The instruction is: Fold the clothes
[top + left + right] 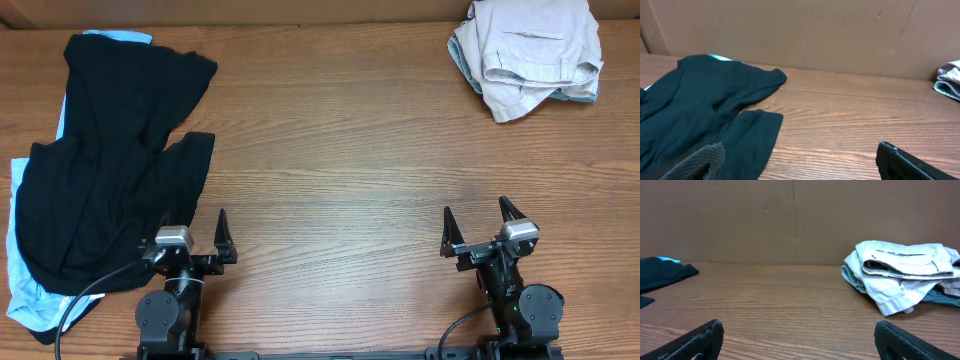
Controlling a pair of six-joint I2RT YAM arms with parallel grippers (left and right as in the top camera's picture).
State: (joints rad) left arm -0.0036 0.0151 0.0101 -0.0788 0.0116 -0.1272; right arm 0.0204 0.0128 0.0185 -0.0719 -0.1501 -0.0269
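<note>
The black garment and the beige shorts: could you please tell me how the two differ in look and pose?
The black garment is dark and sprawls widely at the left; the beige shorts are pale and bunched compactly at the far right. The black garment covers a pale-blue garment; the beige shorts cover faded blue-grey fabric. Neither is neatly folded; both lie on the table.

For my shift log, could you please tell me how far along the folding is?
Possibly done: beige shorts sit loosely bundled on denim shorts, far right. In hand: nothing; left tool and right tool are open, empty. Left: black garment lies spread over the pale-blue garment, unfolded.
</note>
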